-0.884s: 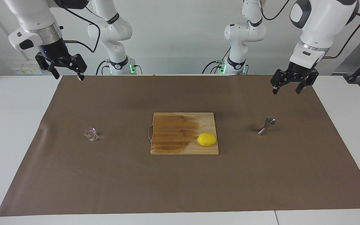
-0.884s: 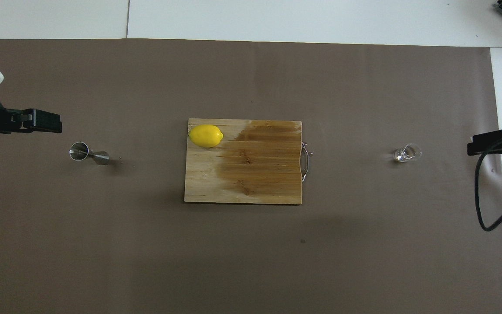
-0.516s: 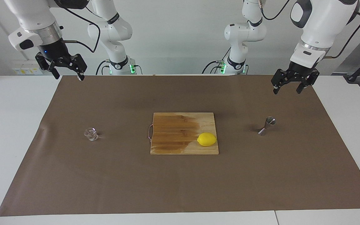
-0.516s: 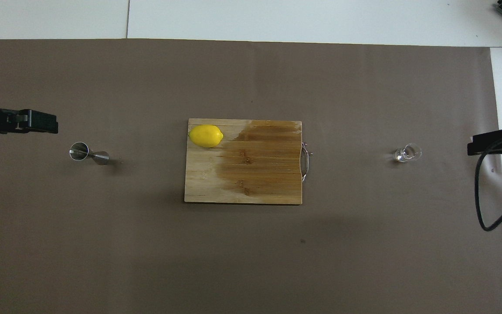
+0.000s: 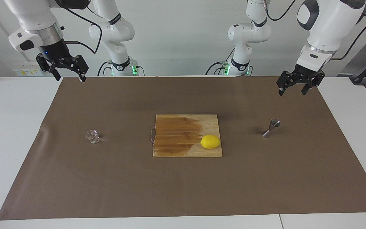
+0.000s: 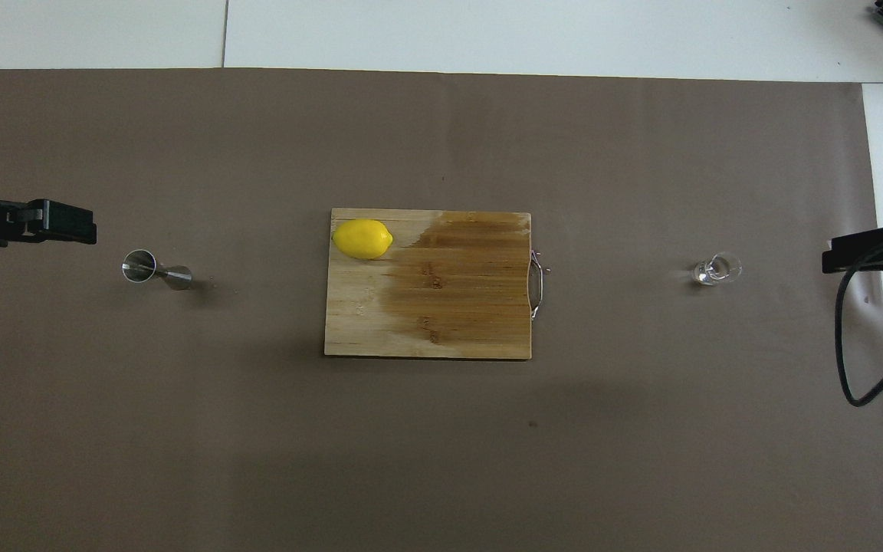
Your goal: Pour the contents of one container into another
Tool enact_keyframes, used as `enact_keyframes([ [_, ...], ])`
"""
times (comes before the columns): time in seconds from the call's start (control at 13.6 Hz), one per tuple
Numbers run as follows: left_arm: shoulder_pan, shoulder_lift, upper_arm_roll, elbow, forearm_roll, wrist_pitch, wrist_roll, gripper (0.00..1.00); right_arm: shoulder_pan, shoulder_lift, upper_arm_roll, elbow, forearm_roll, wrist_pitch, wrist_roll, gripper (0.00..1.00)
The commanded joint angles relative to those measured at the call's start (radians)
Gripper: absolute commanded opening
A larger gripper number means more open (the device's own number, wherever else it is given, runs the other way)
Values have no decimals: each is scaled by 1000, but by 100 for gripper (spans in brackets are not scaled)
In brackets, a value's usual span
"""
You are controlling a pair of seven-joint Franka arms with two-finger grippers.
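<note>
Cup (image 5: 92, 136) stands untouched toward the right arm's end of the mat, well apart from the jigger (image 5: 271, 128) at the left arm's end (board and lemon between them). Your left gripper (image 5: 292, 88) and right gripper (image 5: 68, 73) both hang spread and empty, so you have every step left: grasp, carry, pour.

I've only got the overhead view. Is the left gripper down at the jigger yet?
Observer: No. The left gripper hangs high above the mat, clear of the jigger.
Operator: Its fingers?
Observer: Open, with nothing between them.
Operator: And the right gripper?
Observer: The right gripper is raised too, open, well clear of the cup.
</note>
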Motion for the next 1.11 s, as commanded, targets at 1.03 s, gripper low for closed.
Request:
enact_keyframes([
  [1.03,217,264,-14,217,-315,-347,-348,100,-3,-13,5,-7,-3,-3,5,100],
])
